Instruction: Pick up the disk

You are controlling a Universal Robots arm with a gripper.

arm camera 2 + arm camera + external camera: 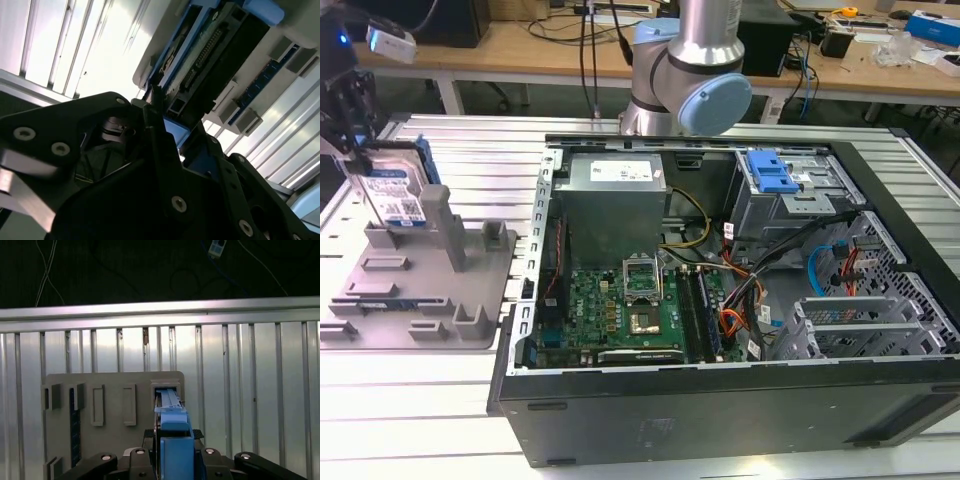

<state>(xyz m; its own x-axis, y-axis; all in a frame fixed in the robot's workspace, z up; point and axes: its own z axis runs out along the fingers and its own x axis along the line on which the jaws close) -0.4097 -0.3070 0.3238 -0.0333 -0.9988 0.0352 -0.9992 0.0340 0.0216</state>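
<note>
The disk (395, 198) stands on edge at the far left end of the grey slotted fixture (420, 300), at the exterior view's left. Its blue-and-white label faces the camera and a blue rail runs along its side. My gripper (360, 150) comes down on it from above and looks shut on its upper part. In the first wrist view the disk's blue rail (174, 440) sits between my gripper (175, 460) fingers and runs down into a fixture (115, 385) slot. The second wrist view shows the disk's connector edge (210, 55) beyond the black fingers (155, 135).
An open computer case (720, 400) fills the middle and the exterior view's right, with a motherboard, cables and a blue drive-bay bracket (770, 175) inside. The arm's base (690, 70) rises behind it. Everything rests on a slatted metal table (420, 400); workbenches stand behind.
</note>
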